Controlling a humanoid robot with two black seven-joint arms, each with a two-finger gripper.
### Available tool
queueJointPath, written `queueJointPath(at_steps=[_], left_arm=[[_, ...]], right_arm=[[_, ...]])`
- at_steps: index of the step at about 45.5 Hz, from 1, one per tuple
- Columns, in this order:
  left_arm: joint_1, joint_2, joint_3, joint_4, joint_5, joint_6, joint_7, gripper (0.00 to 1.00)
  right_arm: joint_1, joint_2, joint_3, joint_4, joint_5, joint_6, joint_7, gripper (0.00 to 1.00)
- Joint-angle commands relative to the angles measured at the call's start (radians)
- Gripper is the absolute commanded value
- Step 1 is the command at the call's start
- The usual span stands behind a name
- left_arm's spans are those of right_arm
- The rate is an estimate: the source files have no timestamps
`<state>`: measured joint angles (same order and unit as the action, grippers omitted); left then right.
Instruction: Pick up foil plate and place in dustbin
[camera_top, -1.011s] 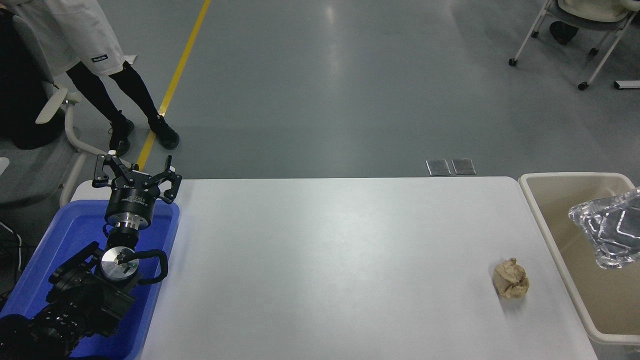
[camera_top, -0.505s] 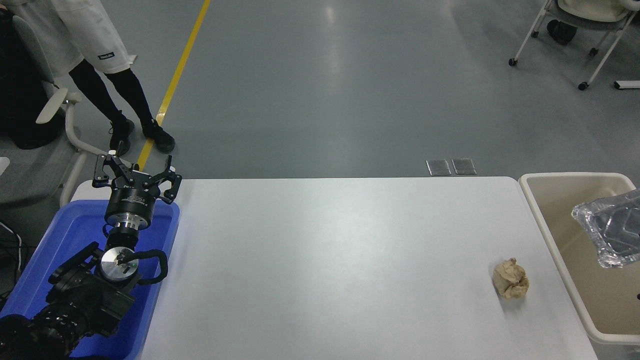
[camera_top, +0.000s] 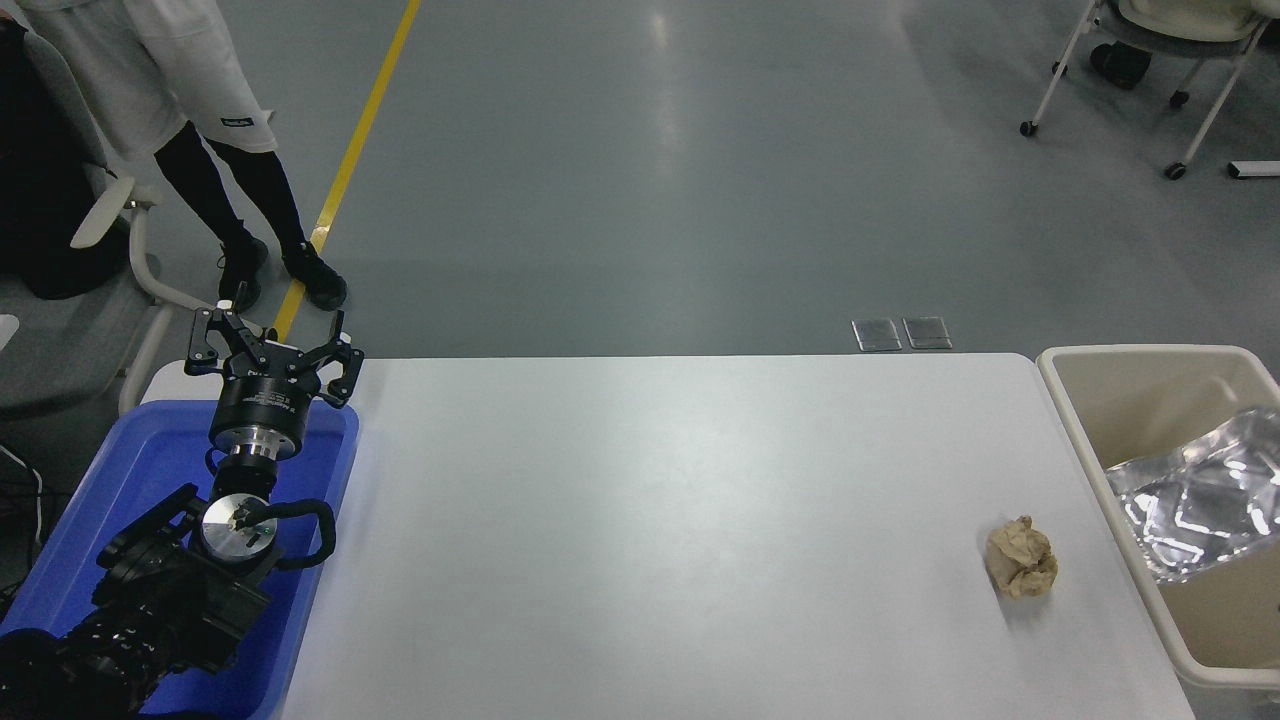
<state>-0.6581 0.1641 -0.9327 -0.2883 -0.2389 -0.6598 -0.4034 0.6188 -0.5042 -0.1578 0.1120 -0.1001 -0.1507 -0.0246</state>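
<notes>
Left hand (camera_top: 270, 352) parked, fingers spread empty over blue tub (camera_top: 120, 500); foil plate (camera_top: 1195, 505) seemingly inside dustbin (camera_top: 1070, 400)

This looks like a robotics lab or test hall. A wide grey coated floor (camera_top: 650, 180) fills the upper half of the frame, marked by a yellow line (camera_top: 350, 160) at the upper left and two metal floor plates (camera_top: 902, 333) near the centre right. Wheeled chairs (camera_top: 1150, 70) stand at the upper right, and a black robot arm (camera_top: 170, 580) reaches over the white worktop (camera_top: 650, 540) at the lower left.
</notes>
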Motion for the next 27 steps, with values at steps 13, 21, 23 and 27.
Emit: queueJointPath(at_steps=[13,21,23,27], left_arm=[[0.000,0.000,0.000,0.000,0.000,0.000,0.000,0.99],[0.000,0.000,-0.002,0.000,0.000,0.000,0.000,0.99],[0.000,0.000,0.000,0.000,0.000,0.000,0.000,0.99],[0.000,0.000,0.000,0.000,0.000,0.000,0.000,0.99]], right_arm=[[0.009,-0.001,-0.005,0.003,-0.004,-0.012,-0.005,0.98],[0.032,-0.007,-0.006,0.028,-0.009,-0.007,-0.006,0.98],[0.038,-0.011,-0.006,0.046,-0.013,-0.007,-0.006,0.98],[0.052,-0.043,-0.005,0.118,-0.059,-0.013,-0.008,0.98]])
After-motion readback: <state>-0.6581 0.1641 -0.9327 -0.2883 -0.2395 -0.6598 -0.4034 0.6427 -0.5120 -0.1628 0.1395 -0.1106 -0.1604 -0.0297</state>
